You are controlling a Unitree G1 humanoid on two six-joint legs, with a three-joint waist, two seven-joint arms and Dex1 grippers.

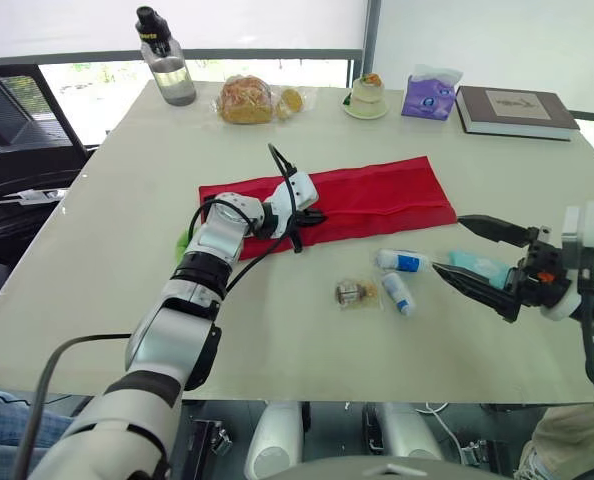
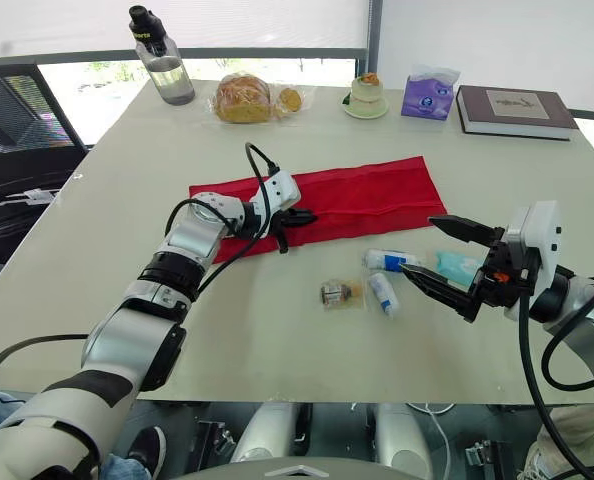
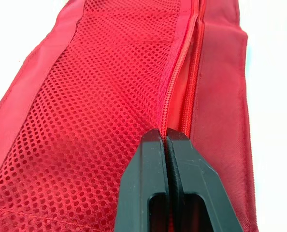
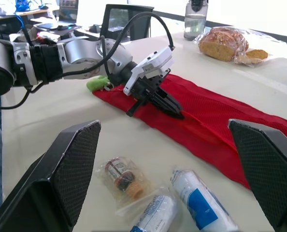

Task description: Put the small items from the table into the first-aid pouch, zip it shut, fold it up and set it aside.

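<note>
Our left tool [image 1: 315,215] pinches long red mesh pouch [image 1: 387,195] at zipper; right tool [image 1: 449,245] gapes wide. Weak pinch may slip off.

Left arm [image 1: 177,330], silver and black links with a loose black cable: stretched forward over the desk and angled inward. White wrist block [image 1: 297,192] sits low. Left hand [image 1: 317,215] points to the robot's right, its two black fingers [image 3: 148,183] pressed flat together, no gap. Right arm [image 1: 589,300] reaches in raised from the right. Right hand [image 1: 449,245] points left, its textured black fingers [image 4: 71,169] spread wide, nothing between them.
</note>
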